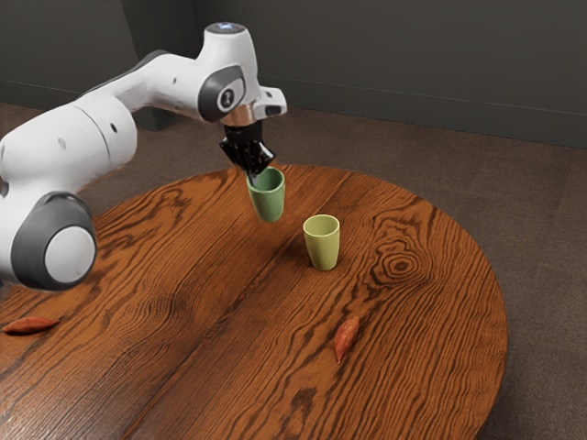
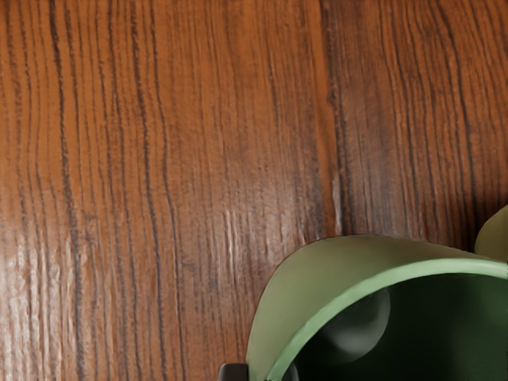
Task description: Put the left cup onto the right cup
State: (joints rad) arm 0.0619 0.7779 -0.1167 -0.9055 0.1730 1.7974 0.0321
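My black gripper (image 1: 260, 172) pinches the dark green tapered cup (image 1: 268, 199) by its rim; I judge it rigid, light, slippery.

Round wooden table (image 1: 431, 367), reddish-brown, with bold dark grain and a ringed knot (image 1: 400, 267) toward the exterior view's right. Bears a pale yellow-green cup (image 1: 322, 241) upright near its middle, open mouth up. Bears also two slim things lying flat and well apart: an orange-brown piece (image 1: 345, 337) nearer the front edge than the cup, and a second orange-brown piece (image 1: 30, 324) by the rim at the exterior view's left.
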